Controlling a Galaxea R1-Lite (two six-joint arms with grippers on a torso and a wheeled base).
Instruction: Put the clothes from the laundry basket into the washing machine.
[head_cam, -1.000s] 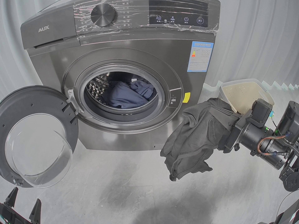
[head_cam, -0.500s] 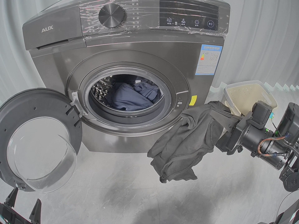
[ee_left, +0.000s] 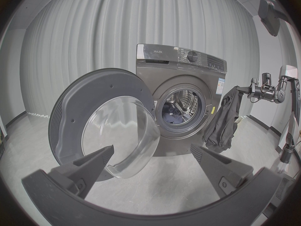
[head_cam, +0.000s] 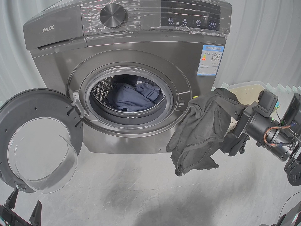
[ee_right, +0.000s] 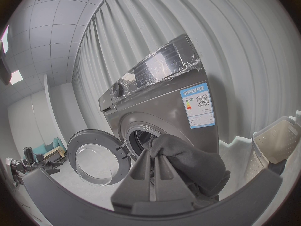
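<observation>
**Dark garment held up right of the open washer**

Head view: the washing machine (head_cam: pixel 125 47) stands in front of me with its door (head_cam: pixel 34 110) swung wide open to the left. Blue clothes (head_cam: pixel 131 96) already lie inside the drum. My right gripper (head_cam: pixel 228 104) is clenched on a dark grey garment (head_cam: pixel 200 129). The garment hangs in folds off the floor (head_cam: pixel 125 185), to the right of the drum opening and in front of the machine's lower right corner. The laundry basket (head_cam: pixel 247 88) sits on the floor to the right of the machine, partly hidden behind the garment and the right arm. My left gripper (head_cam: pixel 25 197) is at the near left, low down, with its fingers spread and nothing between them.

Left wrist view: the left gripper (ee_left: pixel 150 149) is released and empty, and faces the open door (ee_left: pixel 94 88) and the drum beyond it. Far to the right, the garment (ee_left: pixel 224 123) dangles from the right gripper (ee_left: pixel 241 88), beside the front of the machine and well above the floor.

Right wrist view: the right gripper (ee_right: pixel 152 160) has its fingers pressed together on a bunch of the grey cloth (ee_right: pixel 191 164), which spills over them on one side. Beyond it are the drum opening and the open door (ee_right: pixel 94 142). The basket (ee_right: pixel 276 145) stands by the machine's right side.
</observation>
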